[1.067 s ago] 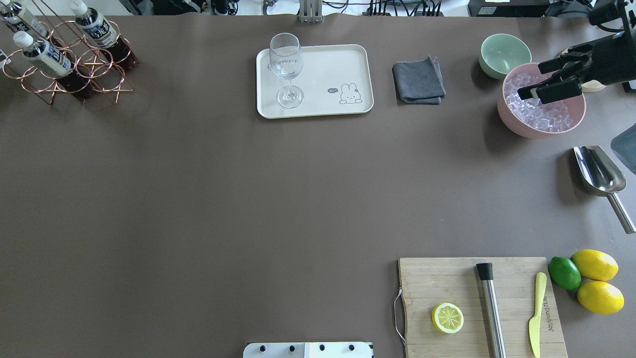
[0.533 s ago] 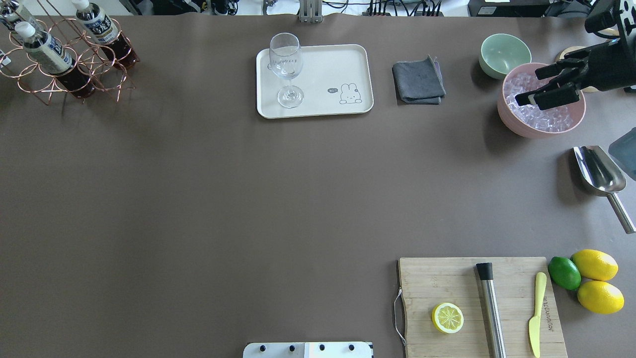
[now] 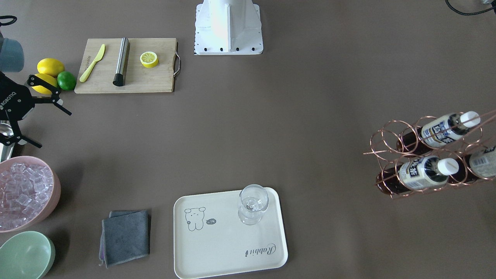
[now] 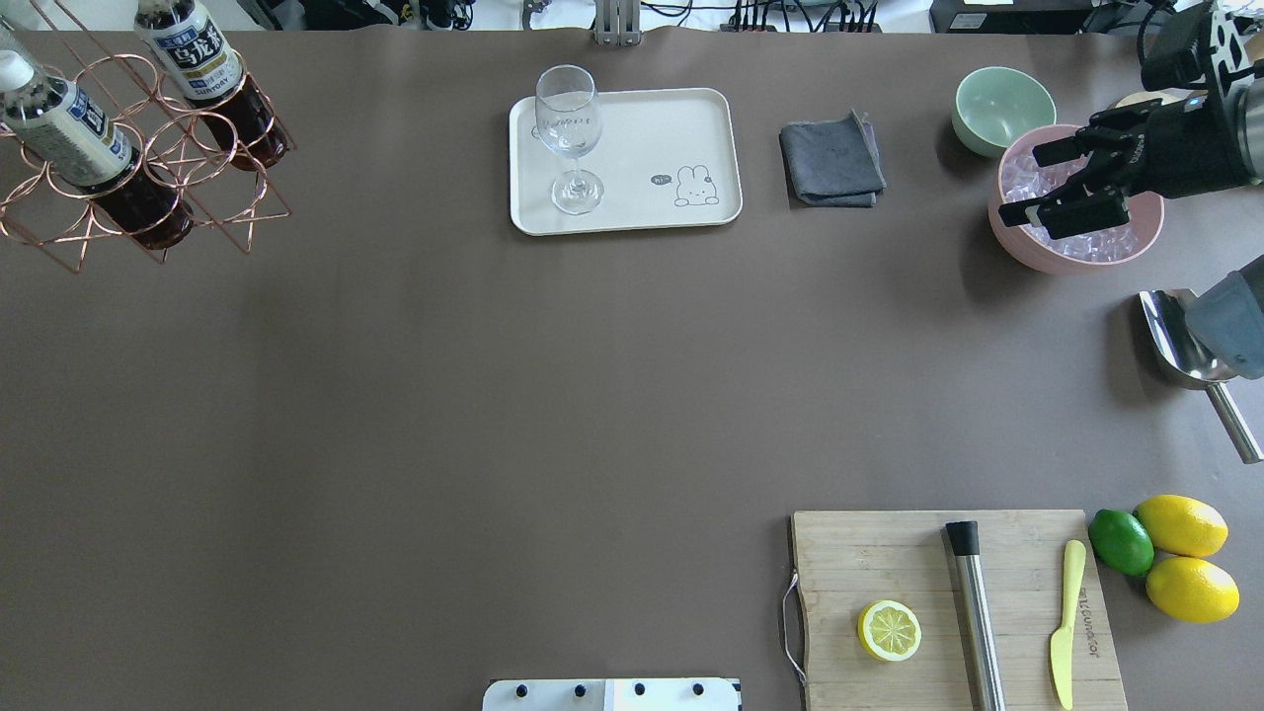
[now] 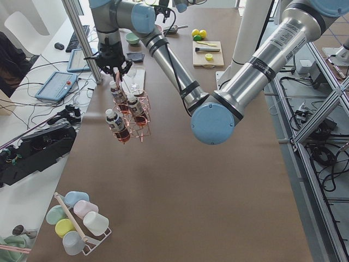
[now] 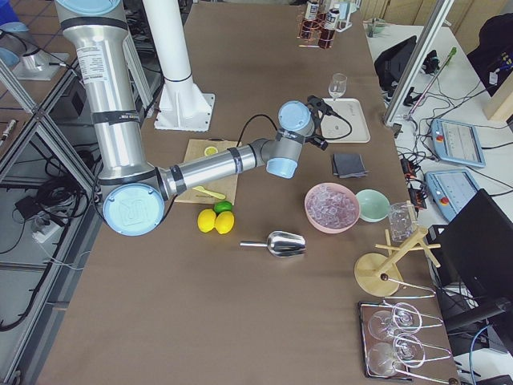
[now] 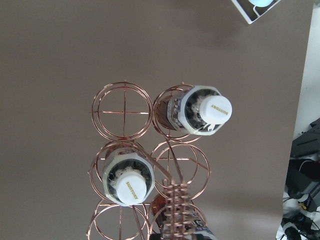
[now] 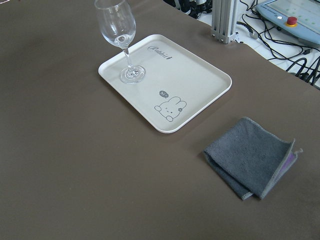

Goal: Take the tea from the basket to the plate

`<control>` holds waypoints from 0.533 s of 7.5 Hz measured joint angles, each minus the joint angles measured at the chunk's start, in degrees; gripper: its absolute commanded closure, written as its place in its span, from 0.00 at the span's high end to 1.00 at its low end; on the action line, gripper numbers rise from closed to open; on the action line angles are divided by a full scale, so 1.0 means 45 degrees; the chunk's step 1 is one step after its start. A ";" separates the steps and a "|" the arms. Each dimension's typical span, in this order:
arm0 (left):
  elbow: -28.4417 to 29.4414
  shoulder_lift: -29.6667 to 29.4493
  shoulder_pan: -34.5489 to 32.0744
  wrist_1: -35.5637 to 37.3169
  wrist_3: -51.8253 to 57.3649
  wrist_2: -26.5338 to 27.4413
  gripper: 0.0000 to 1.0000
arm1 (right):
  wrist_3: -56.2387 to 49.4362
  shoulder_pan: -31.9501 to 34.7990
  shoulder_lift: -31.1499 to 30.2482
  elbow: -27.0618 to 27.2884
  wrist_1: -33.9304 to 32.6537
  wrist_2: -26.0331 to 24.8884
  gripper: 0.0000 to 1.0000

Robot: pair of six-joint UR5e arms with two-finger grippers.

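Observation:
The basket (image 4: 163, 163) is a copper wire rack that hangs clear of the table at the far left, also in the front view (image 3: 391, 155) and the left side view (image 5: 136, 112). It holds three tea bottles; two show from overhead (image 4: 69, 128) (image 4: 197, 64). The left wrist view looks down on two white caps (image 7: 217, 109) (image 7: 131, 187) and the twisted handle (image 7: 175, 210). My left gripper (image 5: 114, 57) is closed on the handle's top. The plate (image 4: 642, 197) carries a wine glass (image 4: 570, 128). My right gripper (image 4: 1022, 186) is open and empty in the air beside the ice bowl.
A grey cloth (image 4: 831, 158) lies right of the plate. A green bowl (image 4: 1002, 104), a pink bowl of ice (image 4: 1007, 237) and a metal scoop (image 4: 1185, 341) are at the far right. A cutting board (image 4: 869, 553) with half a lemon, a muddler and a knife is near right.
The basket with its bottles has risen off the table and come slightly toward the robot. My right gripper has shifted a little left, beside the ice bowl.

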 measured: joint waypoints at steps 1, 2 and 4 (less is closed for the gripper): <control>-0.1683 -0.0133 0.0180 0.1192 -0.0960 -0.0224 0.00 | 0.0005 -0.0182 -0.0029 0.0001 0.0467 -0.0095 1.00; -0.3076 -0.0433 0.0805 0.1969 -0.2230 -0.0714 0.00 | 0.0011 -0.0320 -0.0032 0.0017 0.0694 -0.0177 1.00; -0.5439 -0.1063 0.2549 0.2549 -0.5087 -0.1053 0.00 | -0.0027 -0.0404 -0.0001 0.0059 0.0798 -0.0362 1.00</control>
